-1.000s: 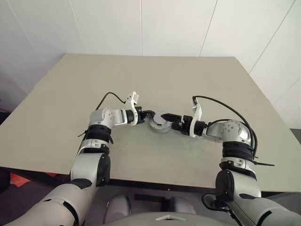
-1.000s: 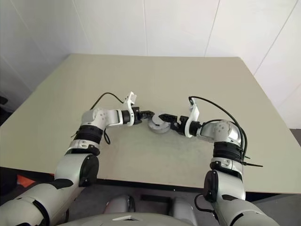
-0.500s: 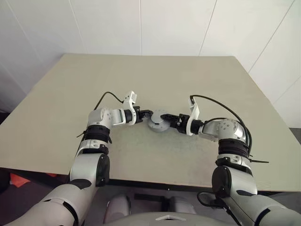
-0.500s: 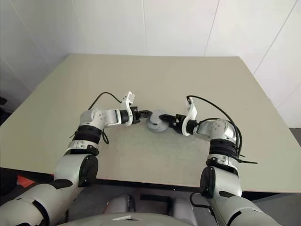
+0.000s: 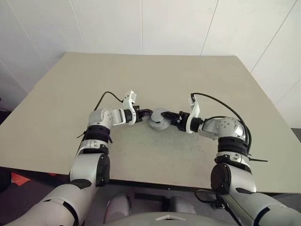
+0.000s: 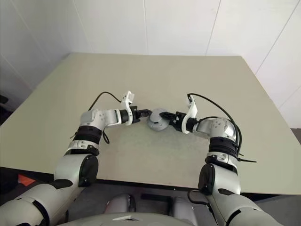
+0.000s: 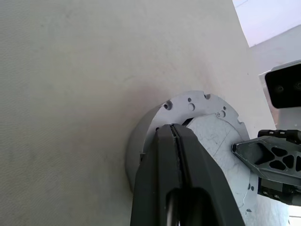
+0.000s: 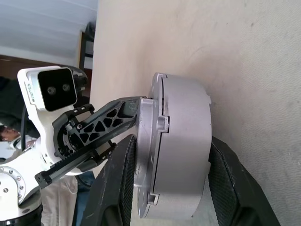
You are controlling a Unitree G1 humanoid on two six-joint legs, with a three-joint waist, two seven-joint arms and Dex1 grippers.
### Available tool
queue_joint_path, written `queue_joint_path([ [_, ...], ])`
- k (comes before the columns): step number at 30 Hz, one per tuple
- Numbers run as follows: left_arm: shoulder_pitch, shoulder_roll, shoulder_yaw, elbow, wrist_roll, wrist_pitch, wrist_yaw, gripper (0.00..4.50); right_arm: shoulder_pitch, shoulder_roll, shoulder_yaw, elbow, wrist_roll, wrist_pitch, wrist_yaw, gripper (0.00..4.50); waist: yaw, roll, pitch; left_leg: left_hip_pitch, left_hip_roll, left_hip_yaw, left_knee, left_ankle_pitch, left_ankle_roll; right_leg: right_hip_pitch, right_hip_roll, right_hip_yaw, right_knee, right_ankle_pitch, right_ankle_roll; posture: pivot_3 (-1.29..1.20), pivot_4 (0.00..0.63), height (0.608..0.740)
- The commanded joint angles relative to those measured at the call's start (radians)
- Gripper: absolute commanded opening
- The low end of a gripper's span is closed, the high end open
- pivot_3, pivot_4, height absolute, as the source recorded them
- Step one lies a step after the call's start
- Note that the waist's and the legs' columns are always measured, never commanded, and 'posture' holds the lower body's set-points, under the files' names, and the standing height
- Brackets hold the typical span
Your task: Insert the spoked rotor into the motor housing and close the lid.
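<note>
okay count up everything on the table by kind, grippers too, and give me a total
Motor housing, with its lid on: 1
Grippers: 2, the left gripper and the right gripper
Total: 3

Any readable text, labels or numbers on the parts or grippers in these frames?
None readable.
Motor housing and lid: bare metal, no markings.
Right gripper: tiny pale marks on one finger, too small to read.
Left gripper: nothing printed.
</note>
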Motion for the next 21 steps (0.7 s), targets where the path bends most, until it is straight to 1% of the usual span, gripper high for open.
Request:
queue_joint_path([
  [1,0.001,-0.043,0.013,0.051,-0.024,-0.034,0.02,0.0,-0.07,0.095,0.027,0.02,0.075,0.005,0.017,2.1,0.0,0.0,0.0,0.0,0.0,0.0,0.0,0.0,0.0,0.0,0.0,0.0,0.0,0.0,0.0,0.0,0.0,0.74],
  [4,-0.003,-0.024,0.082,0.05,-0.052,-0.097,0.035,0.0,-0.083,0.097,-0.009,0.049,0.079,-0.002,-0.007,2.1,-0.004,0.0,0.001,0.0,0.0,0.0,0.0,0.001,-0.001,-0.001,0.0,0.0,0.0,0.0,0.0,0.0,0.0,0.74],
  [6,-0.004,-0.018,0.152,0.026,-0.102,-0.151,0.041,0.0,-0.094,0.102,-0.044,0.071,0.086,-0.005,-0.028,2.1,-0.008,0.0,0.002,-0.001,0.0,0.0,0.0,0.002,-0.002,-0.003,0.0,0.0,0.0,0.0,0.001,0.0,0.0,0.74],
  [9,-0.006,-0.004,0.225,0.01,-0.159,-0.189,0.058,0.0,-0.116,0.103,-0.101,0.113,0.107,-0.012,-0.058,2.1,0.004,0.0,0.003,-0.01,0.0,0.0,0.0,0.003,-0.005,-0.014,0.0,0.0,0.004,0.003,-0.006,0.0,0.0,0.74],
  [12,-0.002,0.015,0.269,0.012,-0.197,-0.213,0.084,0.0,-0.126,0.097,-0.115,0.14,0.119,-0.028,-0.074,2.1,0.033,0.001,0.003,-0.02,0.001,0.0,0.001,0.004,-0.005,-0.022,0.0,-0.001,0.007,0.005,-0.007,0.0,0.0,0.74],
  [14,0.003,0.022,0.288,0.008,-0.219,-0.223,0.093,0.0,-0.132,0.097,-0.118,0.15,0.126,-0.034,-0.081,2.1,0.049,0.001,0.003,-0.031,0.001,0.0,0.004,0.005,-0.001,-0.031,0.0,-0.002,0.009,0.005,-0.009,0.0,0.0,0.74],
  [16,0.006,0.027,0.305,0.003,-0.241,-0.227,0.101,0.0,-0.14,0.097,-0.128,0.162,0.134,-0.042,-0.09,2.1,0.06,0.001,0.003,-0.037,0.001,-0.001,0.013,0.002,0.004,-0.035,0.0,-0.003,0.015,0.007,-0.009,0.0,0.0,0.74],
  [19,0.013,0.033,0.331,-0.008,-0.277,-0.227,0.11,0.0,-0.159,0.096,-0.155,0.184,0.153,-0.058,-0.108,2.1,0.071,0.001,0.003,-0.044,0.0,-0.001,0.025,-0.007,0.008,-0.038,-0.003,-0.003,0.02,0.007,-0.009,0.0,0.0,0.74],
  [21,0.022,0.037,0.352,-0.018,-0.309,-0.221,0.114,0.0,-0.173,0.093,-0.181,0.207,0.167,-0.077,-0.128,2.1,0.073,0.001,0.003,-0.044,-0.001,0.0,0.028,-0.01,0.01,-0.038,-0.006,-0.003,0.02,0.005,-0.012,0.0,0.0,0.74],
])
